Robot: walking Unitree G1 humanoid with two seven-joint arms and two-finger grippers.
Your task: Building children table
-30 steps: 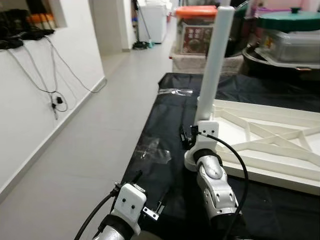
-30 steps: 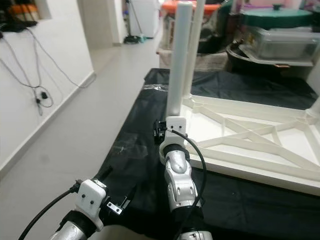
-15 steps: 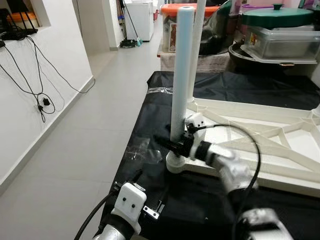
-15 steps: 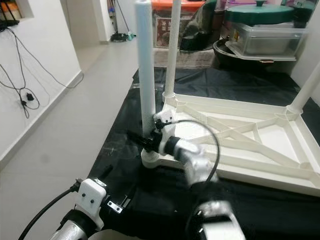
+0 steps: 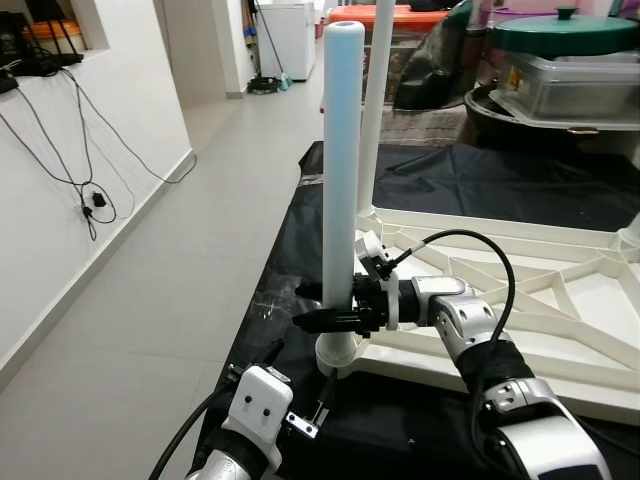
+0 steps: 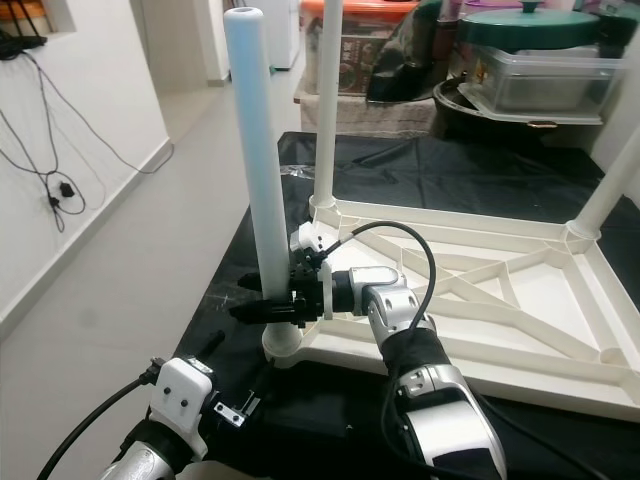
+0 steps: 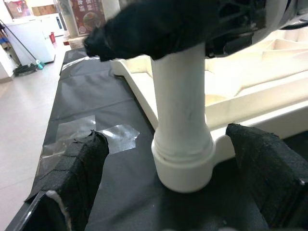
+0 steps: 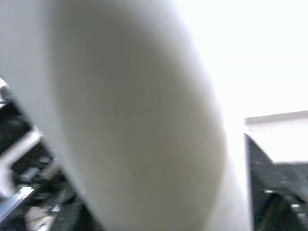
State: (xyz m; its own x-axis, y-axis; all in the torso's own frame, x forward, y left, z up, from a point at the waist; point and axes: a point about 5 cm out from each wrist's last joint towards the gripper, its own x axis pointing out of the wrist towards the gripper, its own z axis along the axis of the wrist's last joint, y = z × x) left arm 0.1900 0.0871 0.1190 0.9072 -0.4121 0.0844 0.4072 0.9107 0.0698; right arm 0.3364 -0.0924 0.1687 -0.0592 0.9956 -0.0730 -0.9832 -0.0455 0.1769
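Here, black sheet over tiled floor, white wall left.

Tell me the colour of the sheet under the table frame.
Black; the sheet shows best in the right eye view.

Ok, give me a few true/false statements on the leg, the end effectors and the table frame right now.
1. The right end effector grips the near leg. True.
2. That leg lies flat on the black sheet. False: it stands upright in a corner socket of the frame.
3. The left end effector holds the leg. False: it is open, short of the leg's base.
4. A second leg stands at the far corner. True.
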